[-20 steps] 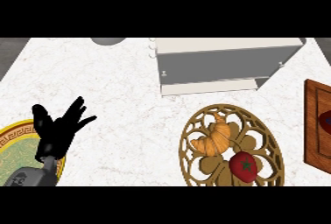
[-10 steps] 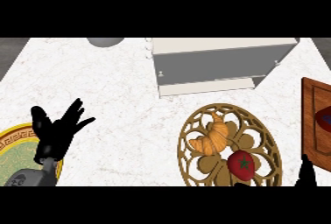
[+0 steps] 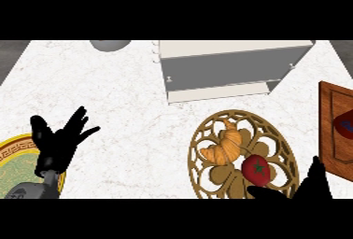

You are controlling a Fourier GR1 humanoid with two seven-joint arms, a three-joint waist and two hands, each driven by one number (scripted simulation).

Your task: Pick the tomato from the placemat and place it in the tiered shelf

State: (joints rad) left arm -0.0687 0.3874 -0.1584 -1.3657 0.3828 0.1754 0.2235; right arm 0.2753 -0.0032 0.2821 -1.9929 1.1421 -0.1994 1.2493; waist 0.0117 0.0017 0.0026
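In the head view, the right hand point(image 3: 314, 184) shows open at the lower right edge, just beside the tomato point(image 3: 257, 168), which sits on the round openwork placemat point(image 3: 207, 140) touching a croissant point(image 3: 224, 144); I judge that fingers closing here could nudge the croissant or roll the tomato off the mat. The left hand point(image 3: 59, 142) rests open at the lower left over a gold-rimmed plate point(image 3: 10, 147). The tiered shelf point(image 3: 228, 65) stands on the tabletop point(image 3: 124, 93) beyond, with nothing visible in it.
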